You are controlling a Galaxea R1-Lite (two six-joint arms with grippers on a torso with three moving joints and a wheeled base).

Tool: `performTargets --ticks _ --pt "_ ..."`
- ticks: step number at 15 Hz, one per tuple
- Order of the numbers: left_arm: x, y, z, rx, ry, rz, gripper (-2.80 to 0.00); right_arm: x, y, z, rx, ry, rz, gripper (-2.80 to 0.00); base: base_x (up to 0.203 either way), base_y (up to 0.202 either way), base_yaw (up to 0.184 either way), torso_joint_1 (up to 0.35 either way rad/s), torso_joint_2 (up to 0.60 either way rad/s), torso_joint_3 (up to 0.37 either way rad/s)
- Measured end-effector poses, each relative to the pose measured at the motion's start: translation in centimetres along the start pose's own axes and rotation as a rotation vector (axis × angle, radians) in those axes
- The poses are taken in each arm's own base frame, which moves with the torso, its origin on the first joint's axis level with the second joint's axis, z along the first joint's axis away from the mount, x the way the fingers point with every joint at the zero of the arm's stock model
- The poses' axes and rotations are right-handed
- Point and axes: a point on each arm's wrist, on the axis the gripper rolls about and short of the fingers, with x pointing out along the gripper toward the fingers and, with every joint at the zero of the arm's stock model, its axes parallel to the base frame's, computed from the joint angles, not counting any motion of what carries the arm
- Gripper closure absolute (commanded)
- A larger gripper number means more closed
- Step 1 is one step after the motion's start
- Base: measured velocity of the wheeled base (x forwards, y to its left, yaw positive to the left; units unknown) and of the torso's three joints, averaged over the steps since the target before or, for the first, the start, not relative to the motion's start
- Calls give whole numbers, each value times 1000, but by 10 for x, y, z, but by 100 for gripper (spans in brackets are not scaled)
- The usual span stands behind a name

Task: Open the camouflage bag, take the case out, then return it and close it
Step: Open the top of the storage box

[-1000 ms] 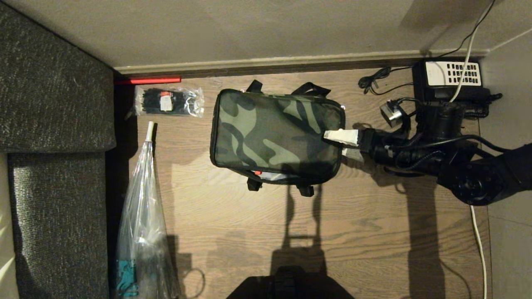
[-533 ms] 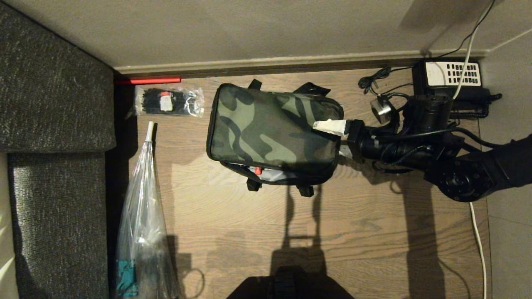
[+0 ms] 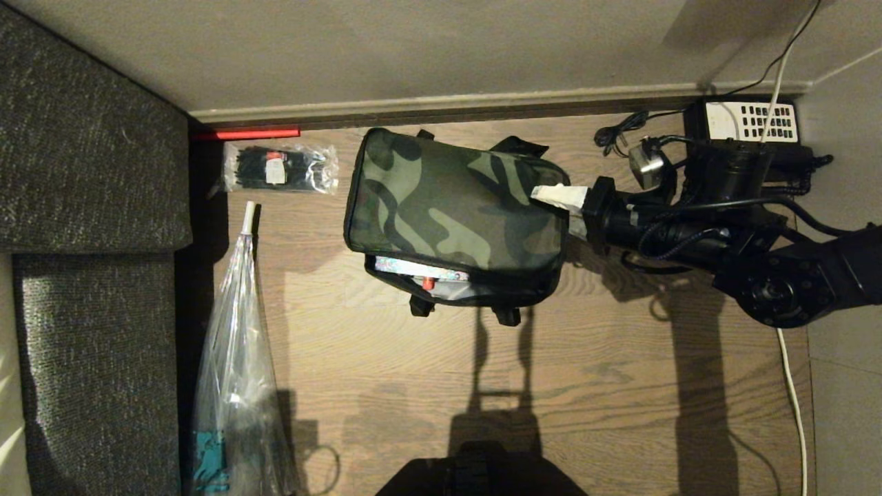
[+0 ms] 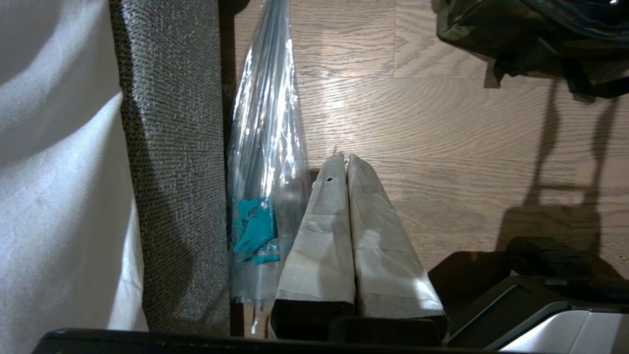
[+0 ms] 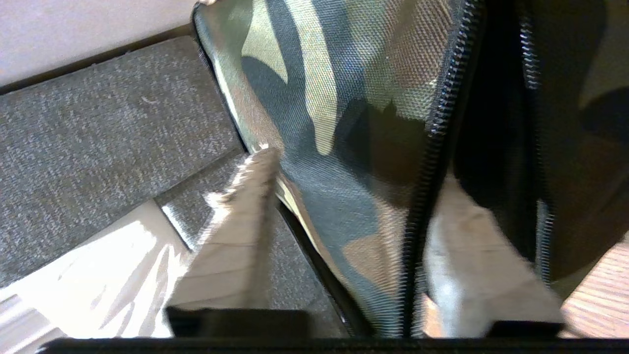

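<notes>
The camouflage bag [image 3: 455, 207] lies on the wooden floor near the wall, and its lid is tilted up along the near side. In that gap I see a small red latch [image 3: 428, 283] and a pale strip. The rest of the case is hidden inside. My right gripper [image 3: 561, 207] reaches in from the right and is shut on the lid's right edge. One taped finger [image 5: 245, 216] lies on the camouflage top and the other [image 5: 471, 255] sits under the zipper edge. My left gripper [image 4: 344, 158] is parked low, shut and empty.
A black telephone [image 3: 751, 124] with cables sits by the wall behind the right arm. A packet of black ties [image 3: 279, 167] and a red rod [image 3: 244, 133] lie left of the bag. A plastic-wrapped umbrella [image 3: 238, 358] lies beside the grey sofa [image 3: 83, 172].
The right gripper's fingers have drawn together on the lid's edge and shifted toward the wall. The lid has tipped up and the near-side gap has widened, showing the red latch more.
</notes>
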Motion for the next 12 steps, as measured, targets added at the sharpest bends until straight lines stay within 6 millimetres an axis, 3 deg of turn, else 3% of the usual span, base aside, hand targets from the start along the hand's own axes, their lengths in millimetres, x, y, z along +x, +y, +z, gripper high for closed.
performTargets --ticks 6,12 --pt "0 0 0 1 0 0 0 0 4 4 -10 -12 14 0 0 0 0 0 0 0" --pt "0 0 0 1 0 0 0 5 14 26 -59 -92 70 0 0 0 0 0 0 0"
